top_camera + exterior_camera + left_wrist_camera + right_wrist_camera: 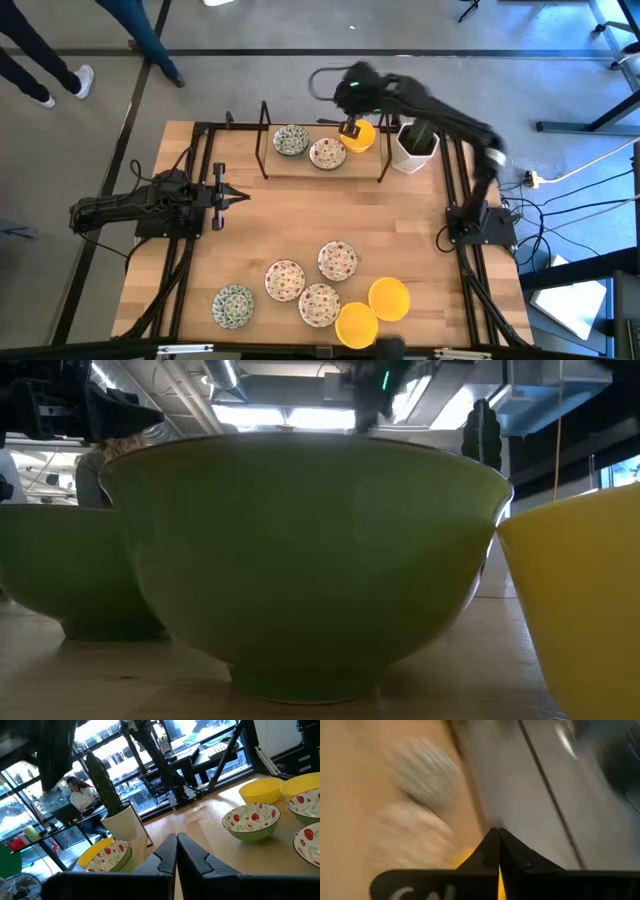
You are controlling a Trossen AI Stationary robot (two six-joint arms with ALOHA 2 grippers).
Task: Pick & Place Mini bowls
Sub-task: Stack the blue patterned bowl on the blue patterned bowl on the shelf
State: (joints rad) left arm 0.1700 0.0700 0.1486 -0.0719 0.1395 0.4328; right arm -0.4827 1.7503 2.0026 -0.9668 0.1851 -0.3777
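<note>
Over the rack [322, 172] at the counter's [300, 225] far edge, the right tool [352, 128], shut and empty, was moving fast; the left tool [243, 197] waited, pressed together.

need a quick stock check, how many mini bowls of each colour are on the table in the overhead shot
yellow bowls: 3
white bowls with red speckles: 4
white bowls with green-blue pattern: 2
total: 9
</note>
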